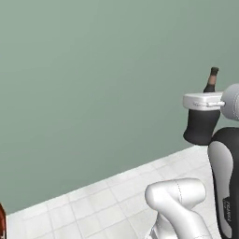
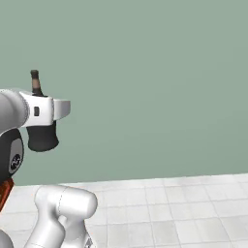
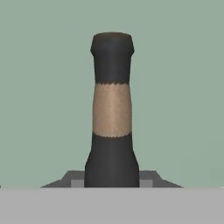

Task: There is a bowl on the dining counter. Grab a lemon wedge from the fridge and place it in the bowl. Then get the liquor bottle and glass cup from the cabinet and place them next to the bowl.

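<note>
Left base view: gripper [image 1: 211, 93] raised at right, before green wall [image 1: 93, 70]; liquor bottle [image 1: 211, 79] neck rises above it.
Right base view: bottle upright at left, above tiled floor [image 2: 169, 208].
Hand view: jaws closed on bottle's body.

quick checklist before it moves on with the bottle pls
1. Bottle in the hand: ok. The liquor bottle rises between the fingers of the hand, which is shut on it.
2. Bottle upright: ok. Its neck points straight up above the hand.
3. Clear of the wall: ok. The green wall stands well behind the bottle neck.
4. Floor ahead: ok. The white tiled floor looks bare where it shows.
5. Bowl and dining counter in sight: not ok, so the drop spot cannot be checked yet.
6. Grip firmness: cannot tell from these views.
</note>
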